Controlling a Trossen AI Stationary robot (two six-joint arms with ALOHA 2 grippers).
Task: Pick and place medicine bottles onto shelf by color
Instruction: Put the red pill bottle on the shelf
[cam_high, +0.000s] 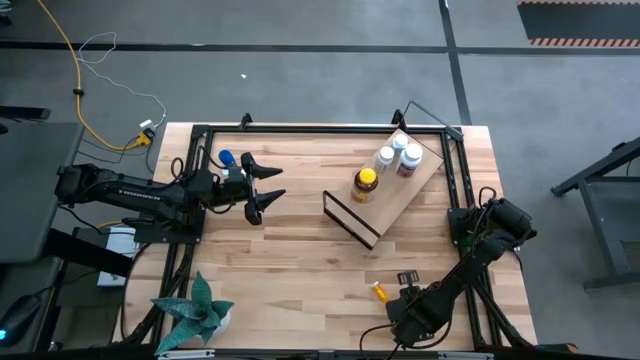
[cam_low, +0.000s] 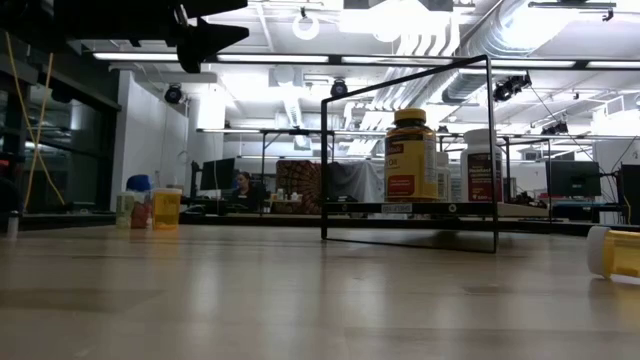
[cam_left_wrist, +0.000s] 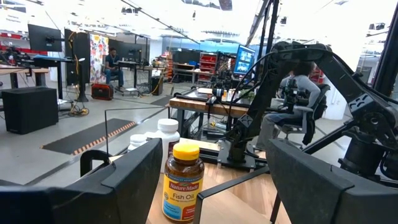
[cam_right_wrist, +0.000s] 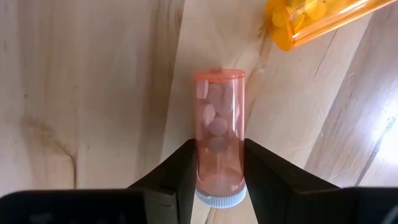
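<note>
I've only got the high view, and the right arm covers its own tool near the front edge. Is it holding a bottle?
Observer: Yes. In the right wrist view the right tool is closed on a pink vial with a white cap and pills inside.
Operator: And the orange thing beside it?
Observer: That's an orange vial, lying on its side on the table, apart from the held one.
Operator: What does the amber bottle's label say?
Observer: The left wrist view reads "Fish Oil" on the amber bottle, which stands upright on the shelf.
</note>
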